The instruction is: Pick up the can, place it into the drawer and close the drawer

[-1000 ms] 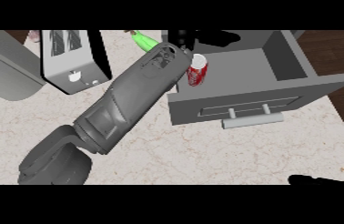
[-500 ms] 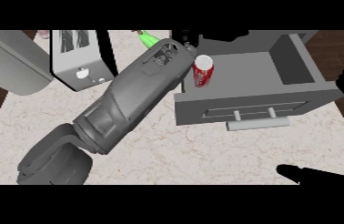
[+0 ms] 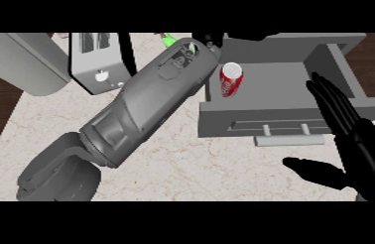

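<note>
We see the can standing upright inside the open drawer, at its left side. Just past the drawer's left rear corner sits our left hand, mostly cut off by the picture's top edge, so we cannot tell whether it is open or closed. Its forearm slants away from the drawer's left side. Our right hand shows over the drawer's right front corner, fingers straight, thumb spread wide, holding nothing.

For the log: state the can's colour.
The can is red with a white top; head view.
</note>
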`<move>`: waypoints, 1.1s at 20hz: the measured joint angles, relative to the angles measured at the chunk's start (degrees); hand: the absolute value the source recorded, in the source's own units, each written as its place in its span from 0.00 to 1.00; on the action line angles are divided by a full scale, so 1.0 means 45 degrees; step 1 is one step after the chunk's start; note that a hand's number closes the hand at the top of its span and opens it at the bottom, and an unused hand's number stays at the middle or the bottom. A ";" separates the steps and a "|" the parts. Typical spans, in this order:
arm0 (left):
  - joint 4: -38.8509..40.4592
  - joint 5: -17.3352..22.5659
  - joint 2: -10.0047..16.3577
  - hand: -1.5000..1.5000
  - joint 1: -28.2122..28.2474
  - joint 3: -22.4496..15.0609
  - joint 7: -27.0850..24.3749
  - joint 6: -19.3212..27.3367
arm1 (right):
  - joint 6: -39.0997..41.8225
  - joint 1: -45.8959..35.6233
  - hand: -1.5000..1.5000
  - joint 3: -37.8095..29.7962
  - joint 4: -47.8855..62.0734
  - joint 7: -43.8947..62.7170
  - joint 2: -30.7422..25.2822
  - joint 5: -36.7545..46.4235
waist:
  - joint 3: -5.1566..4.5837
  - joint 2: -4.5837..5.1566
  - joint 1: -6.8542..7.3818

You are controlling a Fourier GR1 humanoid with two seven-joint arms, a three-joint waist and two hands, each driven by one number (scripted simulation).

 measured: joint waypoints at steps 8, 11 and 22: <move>-0.0831 -0.0507 0.0457 0.00 0.0220 0.0069 0.0865 0.0075 | -0.1906 -0.0958 0.00 0.0861 0.3408 -0.0172 0.0506 0.2842 | -0.0002 -0.0124 0.0463; -0.1545 -0.0746 0.1122 0.00 0.0628 0.0010 0.1337 -0.0073 | -0.2808 -0.1428 0.00 0.0731 0.4775 -0.0291 0.0921 0.3210 | 0.0000 -0.0161 0.0586; -0.4454 -0.1516 0.3312 0.00 0.1705 -0.0259 0.3345 -0.0304 | -0.5399 -0.4169 0.00 -0.0332 0.9390 -0.1152 0.1082 0.4368 | -0.0264 -0.0388 0.0875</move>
